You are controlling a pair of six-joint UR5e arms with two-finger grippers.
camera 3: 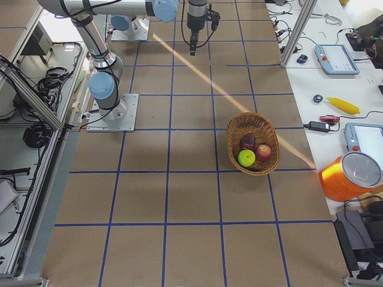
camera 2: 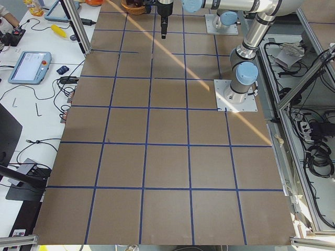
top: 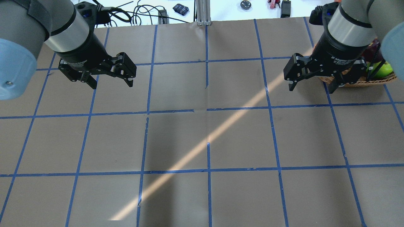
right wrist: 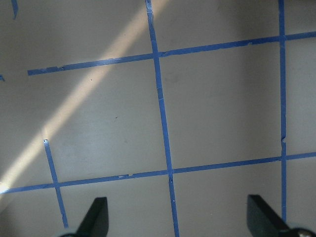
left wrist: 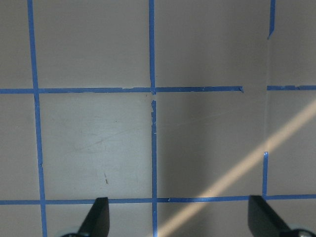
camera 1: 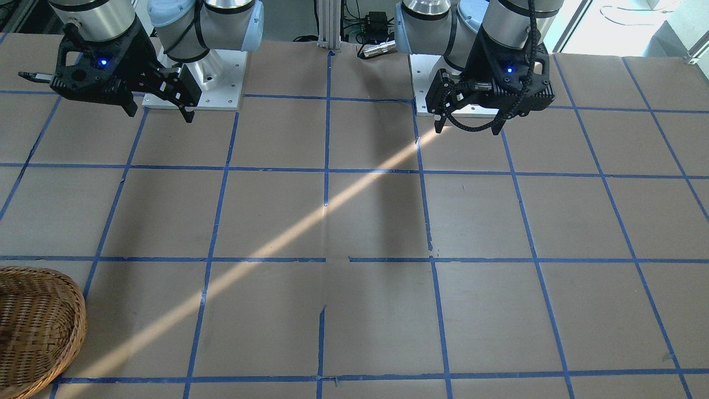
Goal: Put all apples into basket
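The wicker basket stands on the table by my right side and holds all three apples: the maroon one, the lime-green one and the red one. In the overhead view the basket is mostly hidden behind my right arm, with the green apple showing. My right gripper is open and empty, raised above the table just inward of the basket. My left gripper is open and empty, raised over bare table far from the basket. Both wrist views show only taped table.
The brown table carries a blue tape grid. The two arm bases stand at the robot's edge. A side bench beyond the basket holds an orange container, tablets and cables. The basket sits near the table's bench-side edge.
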